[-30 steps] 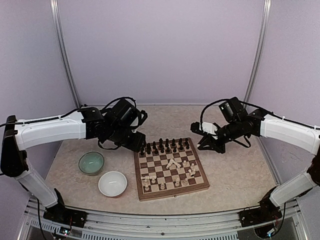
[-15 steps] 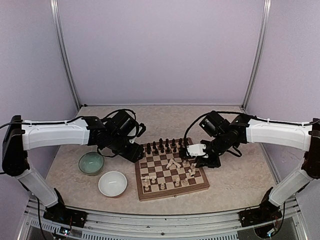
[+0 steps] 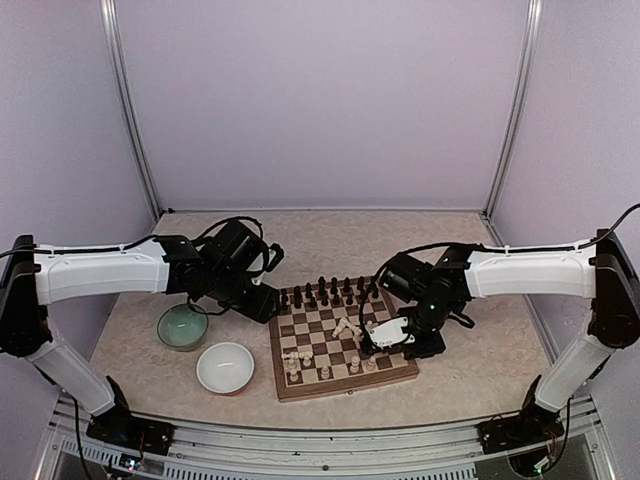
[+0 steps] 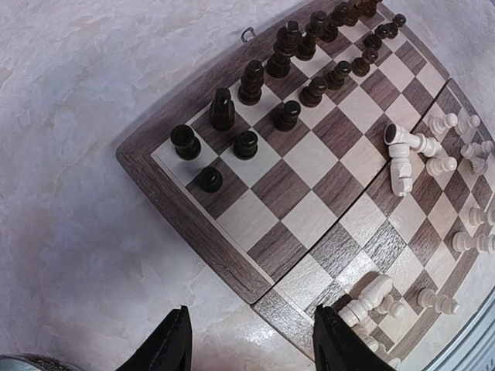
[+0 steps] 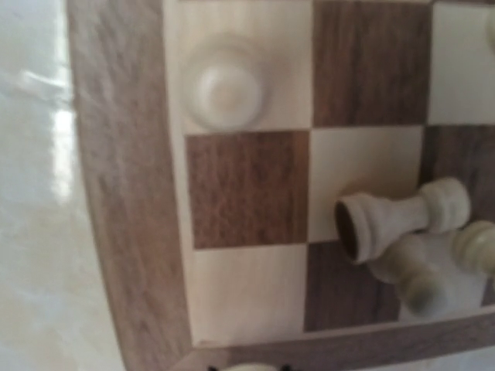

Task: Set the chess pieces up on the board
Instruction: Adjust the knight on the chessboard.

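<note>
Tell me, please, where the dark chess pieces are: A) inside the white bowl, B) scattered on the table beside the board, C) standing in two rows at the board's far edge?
C: the dark chess pieces stand in two rows on the far squares of the board.

A robot lab test booth: plain lilac walls (image 3: 320,100), metal corner posts (image 3: 127,110), a stone-patterned desk (image 3: 480,360), and two white arms (image 3: 100,270) bolted to a metal rail (image 3: 300,440).
</note>
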`<state>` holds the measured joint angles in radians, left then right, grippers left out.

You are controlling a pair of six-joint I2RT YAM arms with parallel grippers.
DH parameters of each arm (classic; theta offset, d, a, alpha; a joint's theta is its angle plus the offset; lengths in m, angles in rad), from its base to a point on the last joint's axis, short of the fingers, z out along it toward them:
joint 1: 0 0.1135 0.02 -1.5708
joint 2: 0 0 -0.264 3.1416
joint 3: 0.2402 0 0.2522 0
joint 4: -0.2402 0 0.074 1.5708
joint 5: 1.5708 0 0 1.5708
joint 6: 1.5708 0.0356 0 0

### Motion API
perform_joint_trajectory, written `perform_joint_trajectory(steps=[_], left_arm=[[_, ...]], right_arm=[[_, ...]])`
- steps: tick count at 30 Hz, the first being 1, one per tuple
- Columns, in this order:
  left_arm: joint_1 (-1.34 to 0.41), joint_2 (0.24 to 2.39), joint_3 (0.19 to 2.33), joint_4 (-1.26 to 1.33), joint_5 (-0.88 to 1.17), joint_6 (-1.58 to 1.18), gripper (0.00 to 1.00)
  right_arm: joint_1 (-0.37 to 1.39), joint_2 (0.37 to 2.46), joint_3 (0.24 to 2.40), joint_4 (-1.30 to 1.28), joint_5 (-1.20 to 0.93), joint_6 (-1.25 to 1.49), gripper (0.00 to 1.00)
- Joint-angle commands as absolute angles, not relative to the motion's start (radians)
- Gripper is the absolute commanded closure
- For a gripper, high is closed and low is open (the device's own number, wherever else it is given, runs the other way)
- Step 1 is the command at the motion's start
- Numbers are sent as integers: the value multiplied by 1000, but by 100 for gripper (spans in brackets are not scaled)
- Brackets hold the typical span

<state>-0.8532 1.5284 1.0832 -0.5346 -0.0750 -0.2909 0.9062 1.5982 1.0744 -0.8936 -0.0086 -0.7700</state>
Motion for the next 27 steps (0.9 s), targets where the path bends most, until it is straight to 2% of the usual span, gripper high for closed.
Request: perform_joint_trajectory(steps=[1,8,15,22,27], left_arm=[[-846,1499,1053,-505,-75,-312,46],[-847,1494,1033,-496,-74,-316,46],[-848,1496,1022,-486,-68,-319,46],[-848,1500,1020,-481,-59,-322,46],[-859,1513,1020,-470,-51,-327,46]], right_arm=[[922,1639,1082,-893,51,-750,98],[934,1676,1073,-868,42,-741,91],[935,1648,1056,-851,5,-730,63],[931,1609,1041,-856,-32,-714,63],[916,1602,1049,-856,-44,-709,74]])
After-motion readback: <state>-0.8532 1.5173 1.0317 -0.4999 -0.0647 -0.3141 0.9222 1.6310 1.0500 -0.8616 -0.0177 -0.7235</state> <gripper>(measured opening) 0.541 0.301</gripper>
